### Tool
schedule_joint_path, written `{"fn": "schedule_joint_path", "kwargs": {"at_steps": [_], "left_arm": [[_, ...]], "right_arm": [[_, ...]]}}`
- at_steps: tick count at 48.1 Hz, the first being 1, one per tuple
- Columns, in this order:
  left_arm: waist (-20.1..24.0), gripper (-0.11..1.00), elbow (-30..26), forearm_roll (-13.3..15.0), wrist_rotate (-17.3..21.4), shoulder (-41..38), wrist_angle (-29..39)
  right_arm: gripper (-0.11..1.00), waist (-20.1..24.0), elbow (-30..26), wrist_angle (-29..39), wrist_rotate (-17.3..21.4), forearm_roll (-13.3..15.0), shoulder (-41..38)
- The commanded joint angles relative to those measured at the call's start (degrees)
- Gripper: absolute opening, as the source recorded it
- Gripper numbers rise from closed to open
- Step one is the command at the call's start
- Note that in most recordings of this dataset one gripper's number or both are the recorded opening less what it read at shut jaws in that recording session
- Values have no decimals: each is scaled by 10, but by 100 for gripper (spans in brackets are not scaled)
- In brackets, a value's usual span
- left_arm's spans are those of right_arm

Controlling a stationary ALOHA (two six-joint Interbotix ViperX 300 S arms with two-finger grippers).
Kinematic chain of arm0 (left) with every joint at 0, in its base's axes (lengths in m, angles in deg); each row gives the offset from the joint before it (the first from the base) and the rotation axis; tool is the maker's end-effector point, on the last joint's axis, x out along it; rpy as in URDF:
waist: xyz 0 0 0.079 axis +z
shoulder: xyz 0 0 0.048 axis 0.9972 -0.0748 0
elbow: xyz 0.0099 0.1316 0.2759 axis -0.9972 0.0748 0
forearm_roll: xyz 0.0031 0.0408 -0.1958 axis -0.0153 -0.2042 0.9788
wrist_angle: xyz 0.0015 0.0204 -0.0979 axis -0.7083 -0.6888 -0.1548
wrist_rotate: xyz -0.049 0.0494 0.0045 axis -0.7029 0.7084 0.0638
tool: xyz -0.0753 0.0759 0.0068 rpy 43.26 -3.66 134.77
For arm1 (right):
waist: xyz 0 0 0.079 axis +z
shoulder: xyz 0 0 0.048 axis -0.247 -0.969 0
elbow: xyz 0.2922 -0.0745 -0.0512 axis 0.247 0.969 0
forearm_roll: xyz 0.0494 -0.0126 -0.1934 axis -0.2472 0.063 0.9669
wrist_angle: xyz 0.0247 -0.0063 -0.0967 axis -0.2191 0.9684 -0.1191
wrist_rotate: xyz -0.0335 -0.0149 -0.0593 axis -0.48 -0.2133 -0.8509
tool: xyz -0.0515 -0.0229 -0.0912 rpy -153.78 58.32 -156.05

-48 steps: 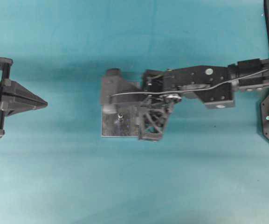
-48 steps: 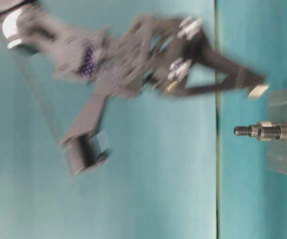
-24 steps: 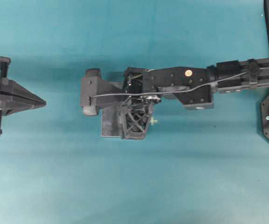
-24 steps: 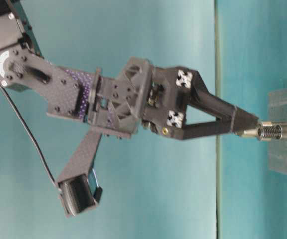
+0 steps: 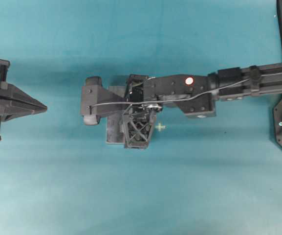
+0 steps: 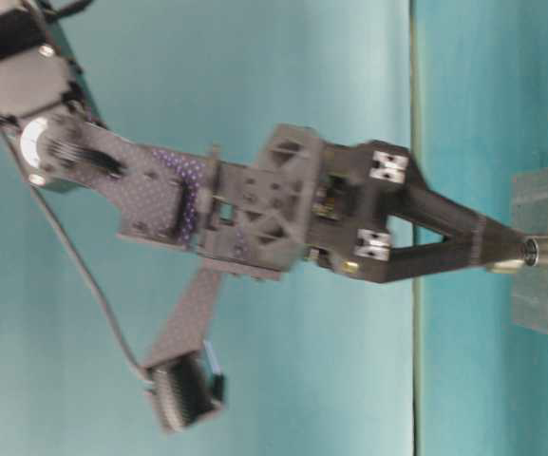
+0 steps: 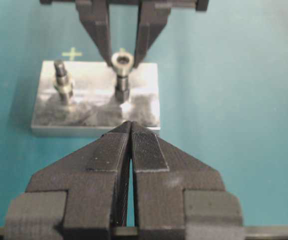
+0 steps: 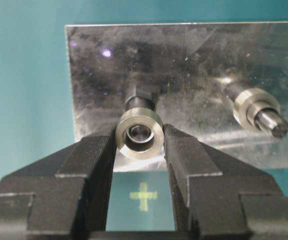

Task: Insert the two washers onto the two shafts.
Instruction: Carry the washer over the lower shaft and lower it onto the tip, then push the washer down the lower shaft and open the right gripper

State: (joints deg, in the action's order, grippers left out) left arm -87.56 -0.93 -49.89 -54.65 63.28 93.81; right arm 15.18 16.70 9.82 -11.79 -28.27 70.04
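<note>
Shiny steel washer (image 8: pixel 140 134), frame centre, pinched by right gripper (image 8: pixel 140 142) over shaft (image 8: pixel 140 100); left gripper (image 7: pixel 130 145) clenched empty.

Right arm (image 5: pixel 238 83) reaches in from the right, across the teal worktop (image 5: pixel 141 196). Its black end sits over a small grey block (image 5: pixel 112 133) near the middle. Yellow cross mark (image 5: pixel 161 127) just beside it. Left tool (image 5: pixel 35 105) w/ pointed tip at left edge, well apart.
</note>
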Motion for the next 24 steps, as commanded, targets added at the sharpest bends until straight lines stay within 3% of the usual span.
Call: {"fn": "schedule_joint_path", "kwargs": {"at_steps": [1, 16, 24], "left_arm": [[0, 0, -7, -2, 0, -2, -4], [0, 0, -8, -2, 0, -2, -4], [0, 0, -8, -1, 0, -1, -4]], "right_arm": [[34, 3, -16, 3, 1, -1, 9], [36, -7, -35, 11, 4, -4, -10], [79, -6, -40, 13, 4, -5, -18]]}}
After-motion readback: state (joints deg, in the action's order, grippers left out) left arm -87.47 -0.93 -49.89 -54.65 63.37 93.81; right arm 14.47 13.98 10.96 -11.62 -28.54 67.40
